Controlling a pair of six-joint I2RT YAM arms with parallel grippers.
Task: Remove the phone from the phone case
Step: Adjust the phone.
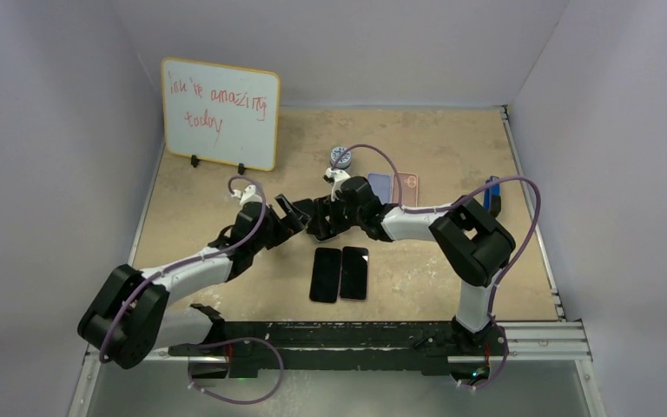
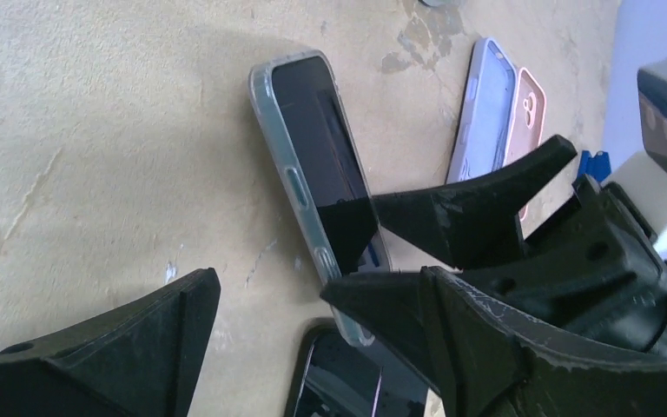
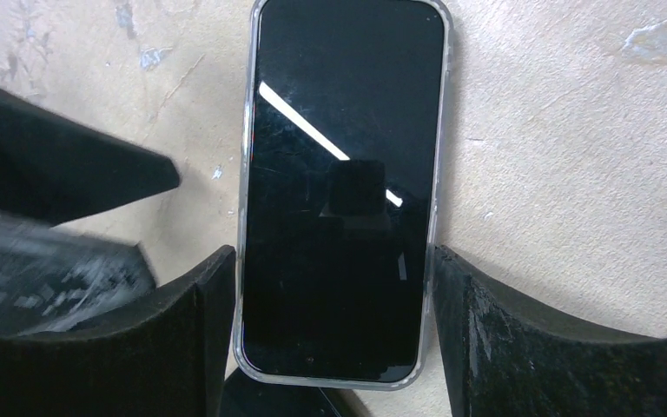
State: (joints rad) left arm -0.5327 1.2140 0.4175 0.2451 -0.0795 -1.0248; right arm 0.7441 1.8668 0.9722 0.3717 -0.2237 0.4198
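Note:
A black phone (image 3: 343,174) lies face up on the table inside a clear phone case (image 3: 245,174). My right gripper (image 3: 334,261) is shut across its near end, one finger on each long side of the case. In the left wrist view the same phone (image 2: 321,165) lies slantwise. My left gripper (image 2: 269,287) stands open beside it, both fingers in the air above the table, clear of the case's rim. From above, both grippers (image 1: 291,213) (image 1: 326,221) meet at mid-table and hide the phone.
Two bare black phones (image 1: 326,274) (image 1: 354,273) lie side by side just in front of the grippers. A lavender case (image 1: 380,187) and a pink case (image 1: 406,188) lie behind them. A whiteboard (image 1: 220,113) stands at the back left. A small round object (image 1: 340,156) sits behind.

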